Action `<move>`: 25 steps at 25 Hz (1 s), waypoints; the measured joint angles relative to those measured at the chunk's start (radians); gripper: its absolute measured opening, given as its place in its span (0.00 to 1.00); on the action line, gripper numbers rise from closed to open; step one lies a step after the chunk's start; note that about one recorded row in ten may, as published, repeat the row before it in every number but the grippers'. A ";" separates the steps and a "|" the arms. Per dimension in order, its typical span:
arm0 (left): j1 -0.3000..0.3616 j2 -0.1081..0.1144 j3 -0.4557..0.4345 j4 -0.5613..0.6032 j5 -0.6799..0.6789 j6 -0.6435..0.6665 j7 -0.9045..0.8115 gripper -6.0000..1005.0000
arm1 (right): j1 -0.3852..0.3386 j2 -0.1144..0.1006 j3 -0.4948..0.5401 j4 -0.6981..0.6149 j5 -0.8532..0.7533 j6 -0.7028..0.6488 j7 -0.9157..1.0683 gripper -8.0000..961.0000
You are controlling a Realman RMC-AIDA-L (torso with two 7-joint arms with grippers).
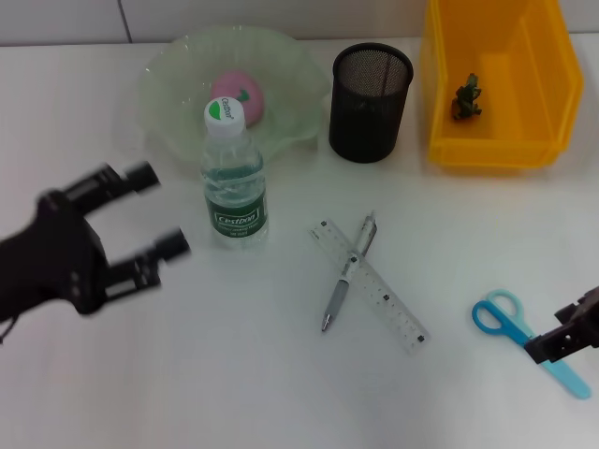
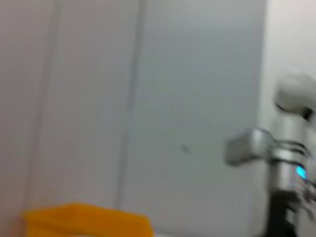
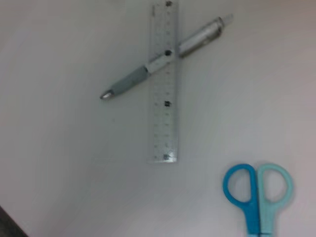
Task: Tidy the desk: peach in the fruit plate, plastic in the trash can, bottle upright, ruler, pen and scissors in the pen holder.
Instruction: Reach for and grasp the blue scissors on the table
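Nearest the camera, the left pincer (image 1: 140,220) hangs open and empty just left of the upright water bottle (image 1: 232,178). Behind the bottle, the peach (image 1: 238,96) lies in the glass fruit plate (image 1: 178,70). Right of the bottle, the pen (image 1: 348,271) lies across the clear ruler (image 1: 393,304) on the white bench (image 1: 234,374). Further right lie the blue scissors (image 1: 510,327), with the right pincer (image 1: 562,339) over their blades; whether it is open I cannot tell. Behind the pen stands the black mesh pen holder (image 1: 370,91), and the yellow bin (image 1: 496,79) beside it holds a dark scrap (image 1: 466,96).
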 joint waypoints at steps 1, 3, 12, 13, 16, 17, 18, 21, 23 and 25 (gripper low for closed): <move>-0.005 0.001 0.000 0.008 0.028 0.002 -0.006 0.71 | 0.001 0.000 -0.007 0.001 -0.018 0.004 0.002 0.71; -0.034 -0.001 -0.003 0.022 0.142 -0.008 -0.034 0.71 | 0.000 0.001 -0.023 0.001 -0.042 0.015 0.010 0.71; -0.088 -0.013 -0.002 0.026 0.309 -0.074 -0.101 0.71 | -0.019 0.002 -0.066 0.030 -0.052 0.091 0.031 0.71; -0.093 -0.015 -0.002 0.028 0.329 -0.087 -0.111 0.71 | -0.026 0.002 -0.073 0.049 -0.053 0.121 0.031 0.71; -0.096 -0.015 -0.002 0.028 0.339 -0.099 -0.118 0.71 | -0.031 0.001 -0.083 0.065 -0.053 0.144 0.028 0.71; -0.096 -0.016 -0.002 0.028 0.341 -0.102 -0.119 0.71 | -0.035 0.001 -0.090 0.071 -0.053 0.154 0.026 0.71; -0.097 -0.016 -0.001 0.028 0.342 -0.105 -0.120 0.71 | -0.038 0.001 -0.098 0.073 -0.054 0.163 0.026 0.71; -0.097 -0.017 -0.001 0.029 0.343 -0.114 -0.120 0.71 | -0.048 0.002 -0.122 0.075 -0.068 0.186 0.026 0.70; -0.100 -0.022 -0.001 0.029 0.343 -0.122 -0.120 0.71 | -0.052 0.004 -0.149 0.078 -0.092 0.212 0.030 0.70; -0.101 -0.023 0.000 0.029 0.343 -0.125 -0.120 0.71 | -0.053 0.004 -0.158 0.082 -0.095 0.219 0.031 0.70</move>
